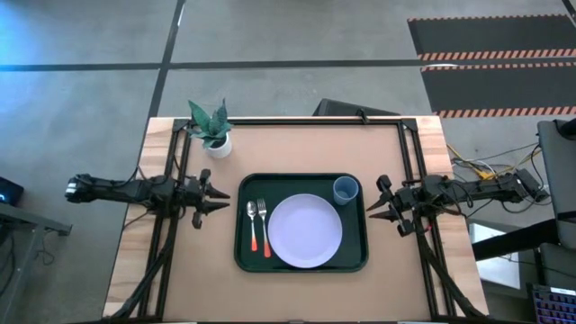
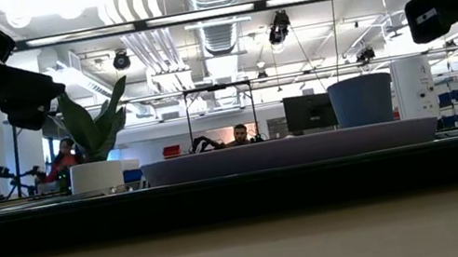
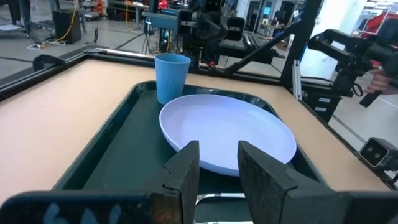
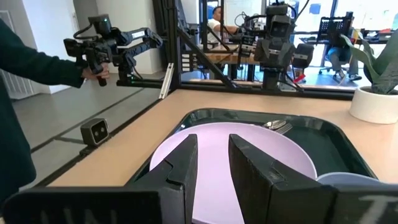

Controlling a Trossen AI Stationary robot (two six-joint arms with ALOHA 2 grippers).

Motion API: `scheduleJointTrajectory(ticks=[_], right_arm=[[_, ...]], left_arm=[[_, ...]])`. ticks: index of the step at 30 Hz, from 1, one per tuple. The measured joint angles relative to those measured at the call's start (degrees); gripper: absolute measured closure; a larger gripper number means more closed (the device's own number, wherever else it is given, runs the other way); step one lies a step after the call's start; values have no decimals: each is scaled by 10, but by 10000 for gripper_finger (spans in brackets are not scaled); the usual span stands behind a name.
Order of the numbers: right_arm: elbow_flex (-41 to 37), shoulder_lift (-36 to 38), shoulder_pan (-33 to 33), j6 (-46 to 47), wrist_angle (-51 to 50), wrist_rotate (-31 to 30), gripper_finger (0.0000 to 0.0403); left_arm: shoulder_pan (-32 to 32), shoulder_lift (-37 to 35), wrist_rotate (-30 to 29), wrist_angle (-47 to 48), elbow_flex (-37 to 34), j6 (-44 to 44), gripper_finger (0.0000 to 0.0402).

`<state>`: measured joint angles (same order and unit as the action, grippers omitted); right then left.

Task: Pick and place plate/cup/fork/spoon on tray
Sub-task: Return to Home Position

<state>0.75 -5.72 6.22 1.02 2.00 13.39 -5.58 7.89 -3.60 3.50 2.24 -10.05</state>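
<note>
Tray: the dark green tray (image 1: 351,256) lies in the middle of the tabletop (image 1: 297,144), between the two arms.
Plate: the pale lavender plate (image 1: 306,231) lies flat in the tray and fills its middle.
Cup: the blue cup (image 1: 346,190) stands upright in the tray's far right corner, just beside the plate's rim.
Fork: the fork (image 1: 264,225) lies in the tray just left of the plate, with its tines toward the far edge and its red-orange handle toward the near edge.
Spoon: the spoon (image 1: 252,223) lies parallel to the fork on its left, with its bowl toward the far edge.
Left tool: the left tool (image 1: 220,200) is raised above the tabletop just off the tray's left edge and points at it. Its fingers stand a narrow gap apart with nothing between them.
Right tool: the right tool (image 1: 371,205) is raised just off the tray's right edge and points inward. Its fingers are likewise a little apart and hold nothing.
Plant pot: the white plant pot (image 1: 217,144) stands at the far left of the tabletop, apart from the tray.
</note>
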Motion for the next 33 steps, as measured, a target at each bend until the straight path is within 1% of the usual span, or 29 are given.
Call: scheduleJointTrajectory(ticks=[4,7,9,12,16,20,28,33], right_arm=[[0,0,0,-7,4,2,323],[0,0,0,-39,23,9,323],[0,1,0,-54,36,9,323],[0,1,0,-51,33,9,323],[0,1,0,-55,24,7,323],[0,1,0,-62,21,6,323],[1,15,0,-66,2,6,323],[1,26,0,-71,0,6,323]], left_arm=[[0,2,0,-9,-1,26,309],[0,-6,-2,-19,-3,50,309],[0,-15,-4,-21,-4,66,309],[0,-33,-14,-29,-7,74,309],[0,-61,-12,-50,-19,87,309],[0,-74,-11,-49,-19,108,309],[0,-57,-11,-46,-19,104,309],[0,-59,-11,-46,-19,104,309]])
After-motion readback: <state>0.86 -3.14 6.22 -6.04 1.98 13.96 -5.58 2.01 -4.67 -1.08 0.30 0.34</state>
